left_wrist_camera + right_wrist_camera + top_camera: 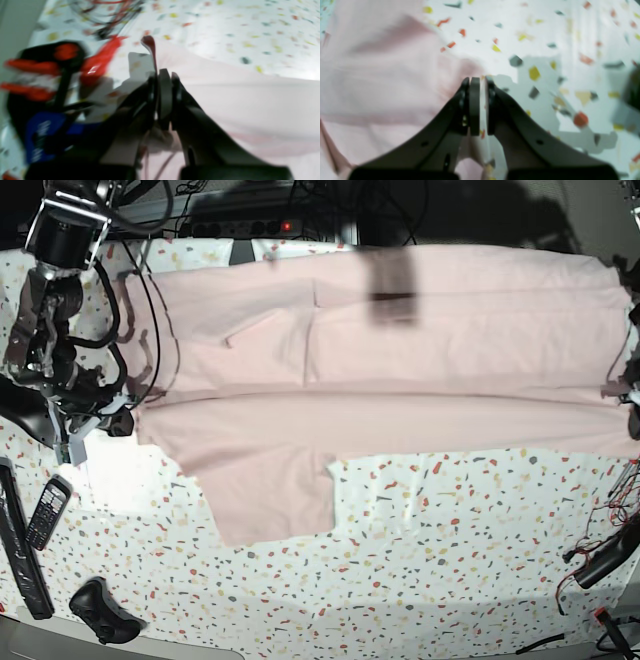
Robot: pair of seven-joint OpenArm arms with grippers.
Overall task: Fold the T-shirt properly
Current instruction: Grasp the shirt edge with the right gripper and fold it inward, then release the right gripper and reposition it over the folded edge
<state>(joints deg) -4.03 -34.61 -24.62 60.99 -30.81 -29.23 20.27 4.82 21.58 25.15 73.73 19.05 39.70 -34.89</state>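
Nearby, phone (47, 512) (dark), T-shirt (400, 380) apart

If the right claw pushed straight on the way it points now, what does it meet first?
Most likely the bare speckled tabletop. The right claw, shut beside the T-shirt edge, points past the cloth over open table; nothing else shows ahead, though depth is unclear.

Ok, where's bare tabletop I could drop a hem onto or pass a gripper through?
Free: the speckled tabletop below the T-shirt, from its hanging sleeve across to the cables at the view's right edge. Crowded: the view's lower left, with the phone and black controller, and the shirt-covered top band.
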